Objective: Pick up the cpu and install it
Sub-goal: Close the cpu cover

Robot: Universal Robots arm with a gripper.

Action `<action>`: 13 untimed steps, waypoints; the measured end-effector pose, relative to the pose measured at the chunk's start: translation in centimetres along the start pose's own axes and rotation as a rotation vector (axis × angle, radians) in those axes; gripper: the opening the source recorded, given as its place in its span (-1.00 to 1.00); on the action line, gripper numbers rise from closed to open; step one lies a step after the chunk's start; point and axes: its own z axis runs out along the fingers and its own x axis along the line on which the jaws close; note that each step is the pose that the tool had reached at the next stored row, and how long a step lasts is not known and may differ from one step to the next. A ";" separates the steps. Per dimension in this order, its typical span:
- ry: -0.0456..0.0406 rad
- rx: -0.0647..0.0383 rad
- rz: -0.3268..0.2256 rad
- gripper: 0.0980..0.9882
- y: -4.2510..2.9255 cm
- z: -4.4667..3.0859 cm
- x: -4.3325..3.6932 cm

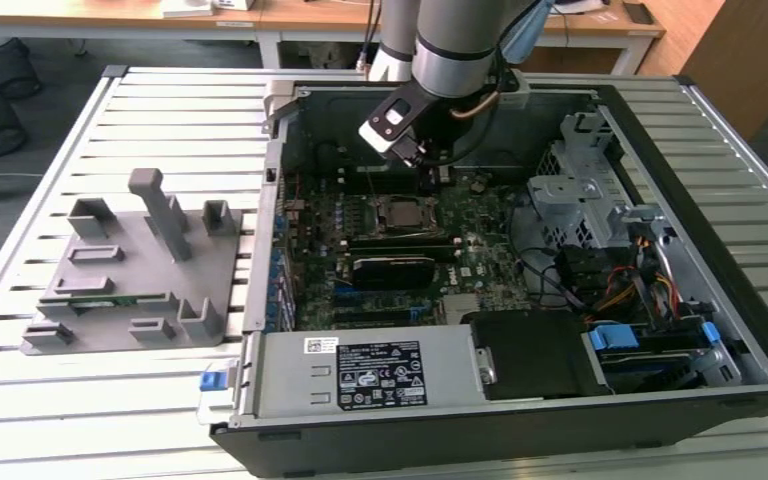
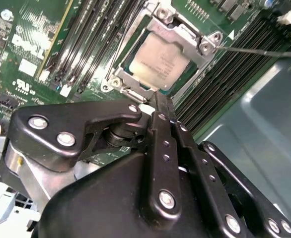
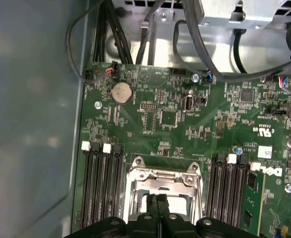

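Gripper: the gripper has its fingers pressed together with no gap and nothing held between them; in the first wrist view the two fingers meet along a thin line.
Gripper place: in the exterior view it hangs inside the case, low over the board and just beyond the socket. In the second wrist view its tip sits at the frame's edge. I cannot tell whether it touches.
Cpu: the cpu lies flat in the socket, silvery top up, apart from the fingers.
Frame: a metal frame lies over the cpu's edges; a thin rod runs out from one corner.
Board: the green board lies flat in the case, with black memory slots on both sides of the socket and a coin cell farther off.
Cables: dark cables loop beyond the board's edge.
Case: the open case lies on its side on the slatted bench, with a power supply at its near end.
Arm: the arm comes down from the far side.
Fixture: a grey fixture sits on the bench at the exterior view's left, beside the case, with a thin green strip in it.
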 end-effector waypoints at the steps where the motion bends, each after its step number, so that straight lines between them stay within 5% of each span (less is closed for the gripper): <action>1: 0.0000 0.000 0.000 -0.98 -0.06 0.01 0.01; 13: 0.0000 0.000 0.000 -0.98 -1.69 0.32 0.09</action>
